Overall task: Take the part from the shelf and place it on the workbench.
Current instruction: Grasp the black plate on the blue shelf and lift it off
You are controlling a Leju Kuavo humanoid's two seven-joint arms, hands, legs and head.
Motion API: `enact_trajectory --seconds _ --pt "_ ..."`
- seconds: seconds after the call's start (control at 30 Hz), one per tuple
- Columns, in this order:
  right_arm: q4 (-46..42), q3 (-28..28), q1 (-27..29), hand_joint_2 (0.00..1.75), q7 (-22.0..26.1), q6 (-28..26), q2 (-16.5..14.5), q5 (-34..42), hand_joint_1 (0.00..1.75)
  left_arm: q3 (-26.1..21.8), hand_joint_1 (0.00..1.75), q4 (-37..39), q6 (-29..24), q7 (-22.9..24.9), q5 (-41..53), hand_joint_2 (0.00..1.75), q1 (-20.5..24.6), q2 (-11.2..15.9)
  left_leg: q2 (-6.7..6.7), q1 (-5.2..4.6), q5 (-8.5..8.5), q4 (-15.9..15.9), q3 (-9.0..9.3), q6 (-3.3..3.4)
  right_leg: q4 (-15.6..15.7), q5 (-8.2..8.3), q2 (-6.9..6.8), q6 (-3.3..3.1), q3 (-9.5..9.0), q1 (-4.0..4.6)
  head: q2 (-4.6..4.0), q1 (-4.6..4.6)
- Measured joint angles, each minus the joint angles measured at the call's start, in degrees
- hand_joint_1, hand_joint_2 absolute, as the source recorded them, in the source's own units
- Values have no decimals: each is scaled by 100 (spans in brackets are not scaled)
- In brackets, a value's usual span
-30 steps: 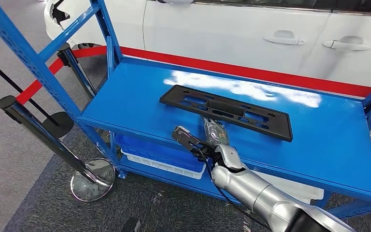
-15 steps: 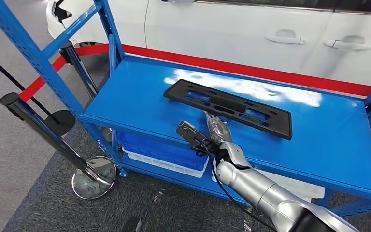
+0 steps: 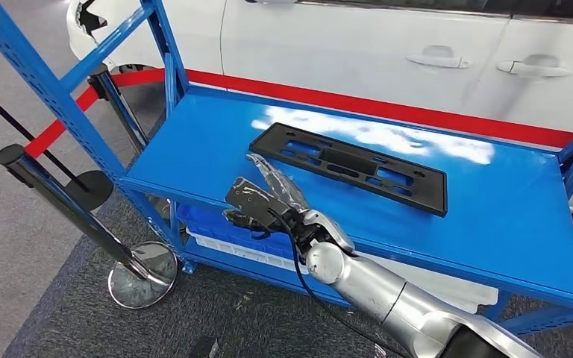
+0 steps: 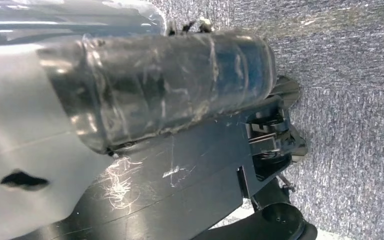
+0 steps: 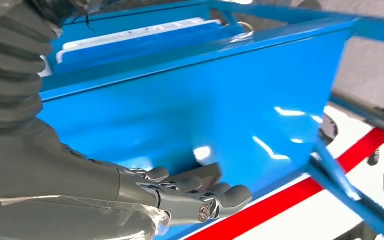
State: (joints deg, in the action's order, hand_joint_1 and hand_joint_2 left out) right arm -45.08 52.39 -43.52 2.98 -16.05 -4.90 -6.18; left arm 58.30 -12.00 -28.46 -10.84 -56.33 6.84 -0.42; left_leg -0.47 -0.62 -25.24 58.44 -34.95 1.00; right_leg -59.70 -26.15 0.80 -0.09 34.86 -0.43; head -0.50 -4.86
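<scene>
On the blue shelf (image 3: 216, 149), I was reaching for the part, not yet holding it.

The shelf's top deck carried the long black part (image 3: 347, 166), lying flat near its middle, in front of a white car (image 3: 358, 45). My right hand (image 3: 265, 195) hovered at the front edge, just short of the part's near corner, fingers (image 5: 230, 196) spread and holding nothing. I judged the approach step unfinished: next I needed to reach farther and close around the part's edge. My left hand hung idle over the floor.
</scene>
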Motion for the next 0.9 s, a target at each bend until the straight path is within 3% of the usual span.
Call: enact_trajectory --seconds 0.07,0.1,0.17,0.2,0.23,0.27,0.33,0.4,0.57,0.6,0.67,0.73,0.77,0.8,0.9 --pt "-78 0 -6 175 77 -79 2 33 0 7 0 0 3 -1 8 0 0 -7 7 20 45 -93 45 57 -116 -101 -8 49 50 2 0 7" --pt "-103 -1 -12 175 131 -134 2 50 0 9 0 0 5 -2 13 0 1 -10 13 33 65 -134 67 85 -332 -236 -13 66 147 6 0 11" --pt "-122 -2 -11 175 238 -238 5 93 0 15 0 0 9 -2 22 0 0 -14 26 33 70 -146 73 115 -1043 -583 -22 89 476 6 0 18" --pt "-123 -2 -2 175 272 -278 8 113 0 20 0 0 9 -2 27 0 -3 -15 28 33 67 -142 70 122 -1369 -694 -23 100 632 1 0 18" --pt "-122 -2 6 175 293 -315 10 127 0 27 0 0 10 -2 32 0 -6 -16 29 35 63 -136 69 126 -1528 -703 -24 111 712 -6 0 19" --pt "-121 -2 9 175 294 -358 13 124 0 34 0 0 11 -2 40 0 -8 -19 28 40 58 -126 68 125 -1467 -609 -27 122 687 -16 0 19" --pt "-118 -2 -6 175 256 -453 13 79 0 46 0 0 14 0 50 0 -8 -25 21 56 31 -83 67 98 -829 -242 -34 142 374 -44 0 19" --pt "-93 -1 -46 175 157 -578 11 -37 0 55 0 0 14 4 57 0 -3 -27 11 40 -17 9 27 39 -227 -54 -32 129 73 -53 0 21" --pt "274 1 -174 175 -429 -1113 44 -645 0 134 0 2 15 34 91 0 2 -23 9 34 -118 180 -81 -72 -64 -27 -17 -27 22 -53 0 4" --pt "356 2 -202 175 -536 -1215 57 -763 0 142 0 2 16 43 102 0 3 -22 12 42 -237 374 -167 -95 -54 -18 -20 -50 17 -64 0 -9" --pt "516 2 -248 175 -708 -1398 84 -953 0 151 0 2 18 59 120 0 9 -22 17 54 -563 1061 -477 -137 -50 -15 -23 -75 14 -54 0 -36" --pt "671 2 -262 175 -848 -1531 124 -1091 0 155 0 2 18 69 123 0 16 -21 16 58 -721 1642 -763 -138 -51 -19 -25 -88 11 -29 0 -36" --pt "735 2 -263 175 -897 -1572 147 -1131 0 156 0 2 18 72 123 0 18 -21 16 57 -657 1665 -787 -121 -51 -23 -23 -93 6 -16 0 -36" --pt "784 2 -268 175 -930 -1594 168 -1154 0 156 0 2 18 74 123 0 18 -20 15 51 -499 1469 -706 -93 -51 -27 -16 -97 -2 -7 0 -34" --pt "889 2 -305 175 -957 -1624 204 -1179 0 158 0 2 20 86 123 0 18 -20 11 0 -6 409 -211 2 -37 -36 10 -94 -20 4 0 -32"
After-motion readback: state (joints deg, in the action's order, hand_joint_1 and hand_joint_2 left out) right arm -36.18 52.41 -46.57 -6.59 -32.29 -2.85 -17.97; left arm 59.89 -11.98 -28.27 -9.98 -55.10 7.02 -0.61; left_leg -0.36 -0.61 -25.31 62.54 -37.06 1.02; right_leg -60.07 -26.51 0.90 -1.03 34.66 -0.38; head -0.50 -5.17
